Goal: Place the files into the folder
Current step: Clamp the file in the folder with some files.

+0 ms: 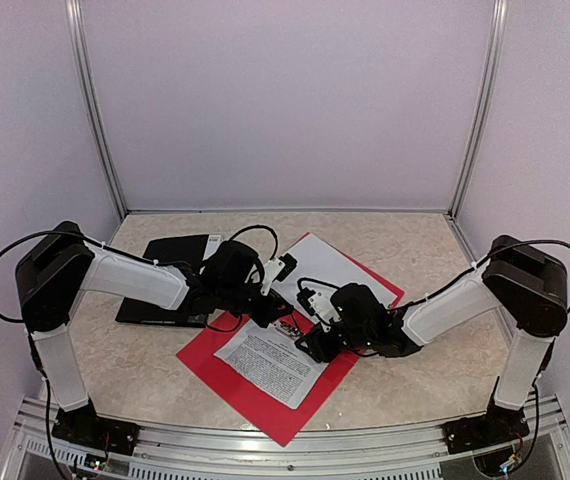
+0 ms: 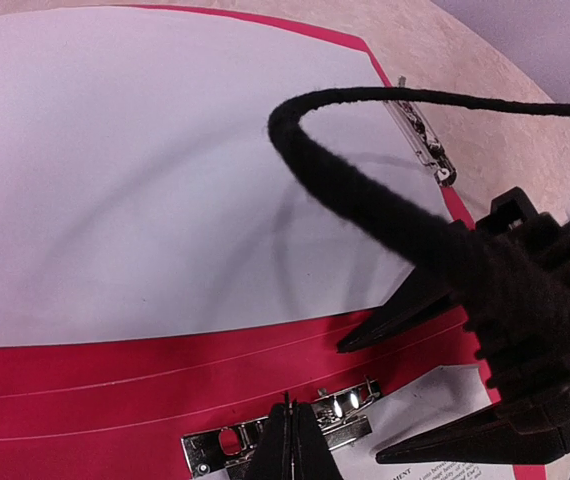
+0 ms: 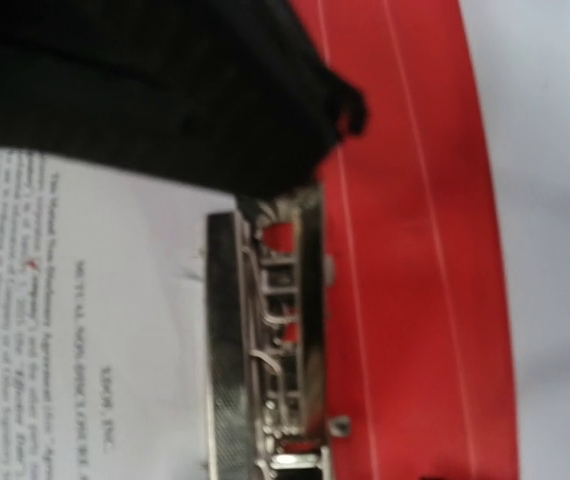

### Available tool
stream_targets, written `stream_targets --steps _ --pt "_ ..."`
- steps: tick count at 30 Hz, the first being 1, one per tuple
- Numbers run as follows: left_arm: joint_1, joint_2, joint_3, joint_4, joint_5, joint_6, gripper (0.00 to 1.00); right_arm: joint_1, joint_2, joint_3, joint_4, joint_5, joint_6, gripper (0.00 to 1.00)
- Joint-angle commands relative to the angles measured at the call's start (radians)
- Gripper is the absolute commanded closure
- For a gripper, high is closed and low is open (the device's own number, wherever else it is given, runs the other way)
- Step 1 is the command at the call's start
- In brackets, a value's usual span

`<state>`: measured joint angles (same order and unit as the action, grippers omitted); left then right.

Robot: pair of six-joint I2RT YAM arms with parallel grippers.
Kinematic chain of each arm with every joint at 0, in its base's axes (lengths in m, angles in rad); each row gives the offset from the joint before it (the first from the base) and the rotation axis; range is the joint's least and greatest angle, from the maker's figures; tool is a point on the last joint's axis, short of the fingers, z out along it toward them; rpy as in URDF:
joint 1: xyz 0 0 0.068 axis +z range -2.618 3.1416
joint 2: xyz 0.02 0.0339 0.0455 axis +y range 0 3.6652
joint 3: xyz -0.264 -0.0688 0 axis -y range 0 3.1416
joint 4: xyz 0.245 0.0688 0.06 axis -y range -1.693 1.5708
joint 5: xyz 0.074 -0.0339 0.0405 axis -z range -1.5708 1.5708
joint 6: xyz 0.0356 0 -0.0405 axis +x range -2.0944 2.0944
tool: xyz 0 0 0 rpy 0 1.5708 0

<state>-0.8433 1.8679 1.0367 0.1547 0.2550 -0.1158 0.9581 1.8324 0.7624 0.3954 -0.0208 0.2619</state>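
Beige marbled table [image 1: 425,250], pale walls [image 1: 285,100], aluminium corner posts [image 1: 480,110] behind. Red folder [image 1: 227,378] open flat mid-table, flat black panel [image 1: 160,275] to its left, under left arm. Files in folder: blank sheet [image 1: 337,265] on far half, printed sheet [image 1: 270,362] on near half. Left gripper [image 2: 290,445] pressed together, tips at metal clip [image 2: 205,445]. Right gripper [image 2: 360,405] spread, nothing between, just beside clip.

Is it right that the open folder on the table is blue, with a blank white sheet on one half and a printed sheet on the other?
Not quite. The folder is red, not blue, as the top external view shows. The rest stands: a blank white sheet lies on one half and a printed sheet on the other.
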Motion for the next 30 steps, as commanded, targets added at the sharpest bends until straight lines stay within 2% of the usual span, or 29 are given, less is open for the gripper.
stream_targets --steps 1,8,18,25,30 --pt "0.000 0.031 -0.032 -0.062 0.006 -0.007 1.00 -0.008 0.028 0.010 0.029 -0.030 -0.005 0.45" --pt "0.001 0.025 -0.036 -0.064 0.002 -0.006 1.00 -0.008 0.058 0.005 0.053 -0.046 0.006 0.58" --pt "0.003 0.023 -0.039 -0.066 0.000 -0.011 1.00 -0.008 0.088 -0.025 0.077 -0.022 0.021 0.71" --pt "0.011 0.026 -0.058 -0.063 -0.017 -0.030 1.00 -0.009 0.086 -0.070 0.095 -0.014 0.040 0.78" --pt "0.016 0.024 -0.079 -0.062 -0.034 -0.049 1.00 -0.008 0.087 -0.088 0.097 -0.007 0.051 0.79"
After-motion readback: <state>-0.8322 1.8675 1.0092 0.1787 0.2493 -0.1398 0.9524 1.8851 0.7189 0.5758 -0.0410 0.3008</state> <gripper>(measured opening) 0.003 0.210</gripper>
